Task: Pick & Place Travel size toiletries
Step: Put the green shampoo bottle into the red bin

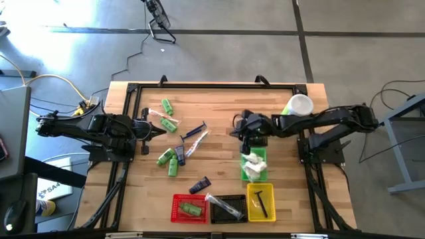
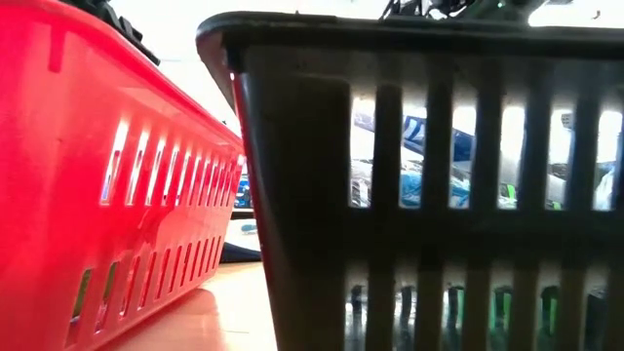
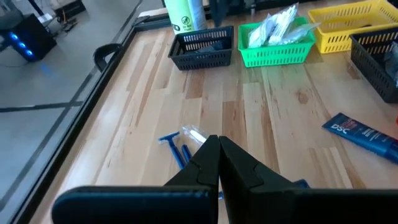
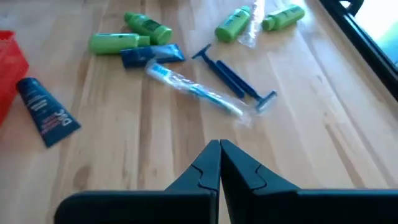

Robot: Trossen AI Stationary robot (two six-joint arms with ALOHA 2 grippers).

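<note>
Green bottles (image 1: 167, 106), blue razors (image 1: 194, 131), a wrapped toothbrush (image 4: 198, 91) and navy tubes (image 1: 199, 185) are what you have loose on the wooden table (image 1: 219, 113), all lying between your two pincers. You can count four green bottles out there: two beyond the left pincer (image 1: 161, 133) towards the table's far edge, two on its near side, with one navy tube beside those two. A second navy tube lies alone, nearer the baskets. Two blue razors and the clear-wrapped toothbrush sit just ahead of the left pincer, whose fingers are pressed together on nothing.

Your right pincer (image 1: 237, 126) is also pressed together and empty, hanging just beside the green basket (image 1: 255, 174), which holds white packets (image 1: 253, 166). Right under that arm a small black basket (image 3: 202, 48) stands next to the green one, with a white cup (image 1: 299, 105) behind it.

Along the near edge you have three more baskets side by side: red (image 1: 187, 208) with one green bottle, black (image 1: 229, 208) with a wrapped item, yellow (image 1: 261, 201) with a thin black item. Nothing stands between either pincer and the loose pieces.
</note>
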